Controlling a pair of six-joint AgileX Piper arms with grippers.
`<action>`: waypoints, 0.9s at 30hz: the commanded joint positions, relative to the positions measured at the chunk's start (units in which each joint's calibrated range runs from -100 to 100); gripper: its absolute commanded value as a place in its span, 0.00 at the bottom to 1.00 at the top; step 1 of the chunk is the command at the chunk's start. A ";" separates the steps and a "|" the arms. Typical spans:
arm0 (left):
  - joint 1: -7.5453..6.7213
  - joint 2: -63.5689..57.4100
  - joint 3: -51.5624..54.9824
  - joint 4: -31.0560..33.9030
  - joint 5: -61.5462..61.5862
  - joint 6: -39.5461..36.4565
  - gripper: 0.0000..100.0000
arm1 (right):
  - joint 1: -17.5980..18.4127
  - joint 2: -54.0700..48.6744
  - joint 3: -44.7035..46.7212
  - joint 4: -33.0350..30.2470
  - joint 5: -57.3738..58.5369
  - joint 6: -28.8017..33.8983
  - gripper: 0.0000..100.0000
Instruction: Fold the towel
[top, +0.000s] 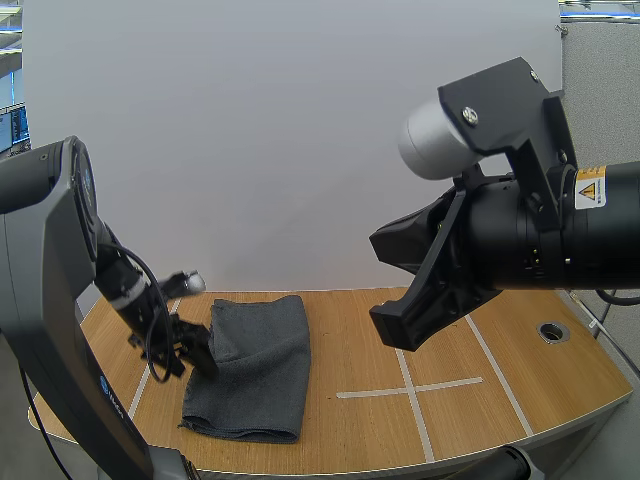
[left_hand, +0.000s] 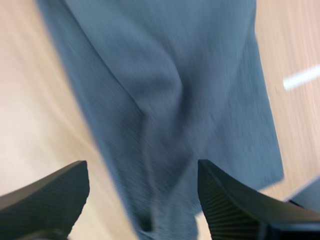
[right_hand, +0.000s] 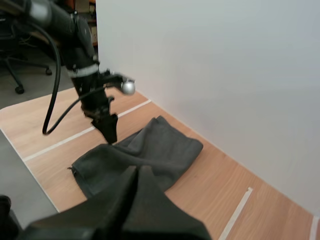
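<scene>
The dark grey towel lies on the wooden table, soft, limp and light by the look of it, so it will likely sag when lifted and is best pinched at a corner or edge. The left end effector sits at the towel's left edge, fingers spread with nothing between them; the right end effector, fingers pressed together and empty, hangs above and right of the towel. White tape lines right of the towel pose no obstacle.

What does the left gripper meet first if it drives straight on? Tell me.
The towel: the left gripper points down at it, jaws open over a fold. The gap to the cloth is unclear.
</scene>
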 joint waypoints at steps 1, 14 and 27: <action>0.07 -4.27 -11.39 -4.39 0.17 -1.76 1.00 | 0.05 8.83 4.80 3.27 0.00 -1.43 0.00; -0.16 8.70 -25.37 -11.94 0.17 -5.37 1.00 | 0.05 29.37 7.89 15.60 0.00 -10.81 0.00; -3.61 23.13 -34.49 -12.69 0.17 -7.51 1.00 | 0.05 49.78 12.88 19.02 0.00 -19.73 0.00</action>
